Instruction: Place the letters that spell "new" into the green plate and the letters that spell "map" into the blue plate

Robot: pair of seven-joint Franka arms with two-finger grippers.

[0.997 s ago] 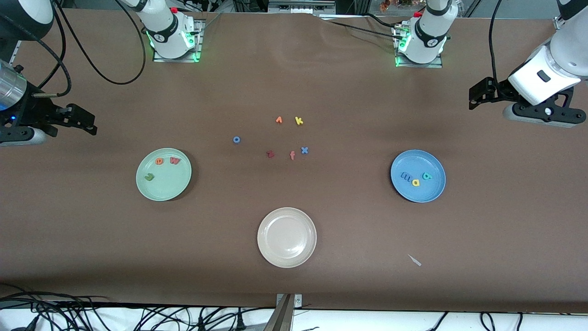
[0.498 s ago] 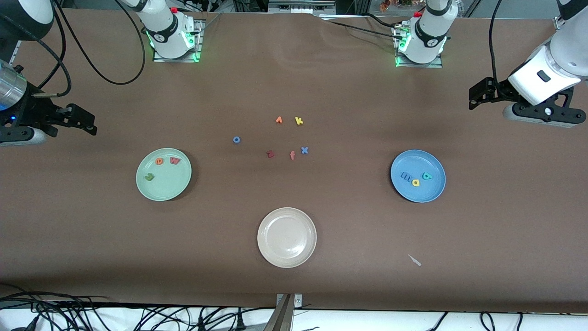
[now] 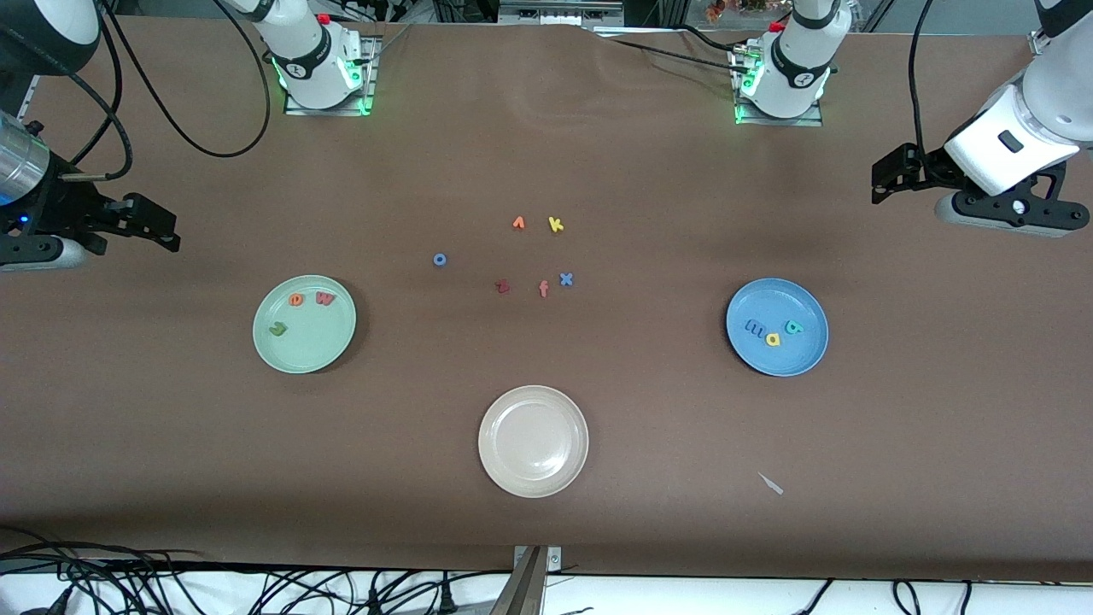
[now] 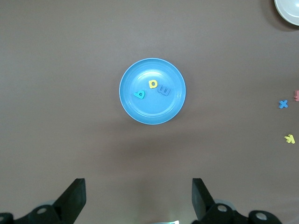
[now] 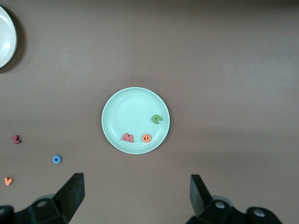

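The green plate lies toward the right arm's end, holding the olive n, orange e and pinkish-red w. The blue plate lies toward the left arm's end with the blue m, yellow a and teal p in it. My left gripper hangs open and empty high above the table, looking down on the blue plate. My right gripper is likewise open and empty, raised near the green plate.
A beige plate sits nearest the front camera, mid-table. Loose letters lie in the middle: blue o, dark red z, pink f, blue x, yellow k, an orange one. A white scrap lies by the front edge.
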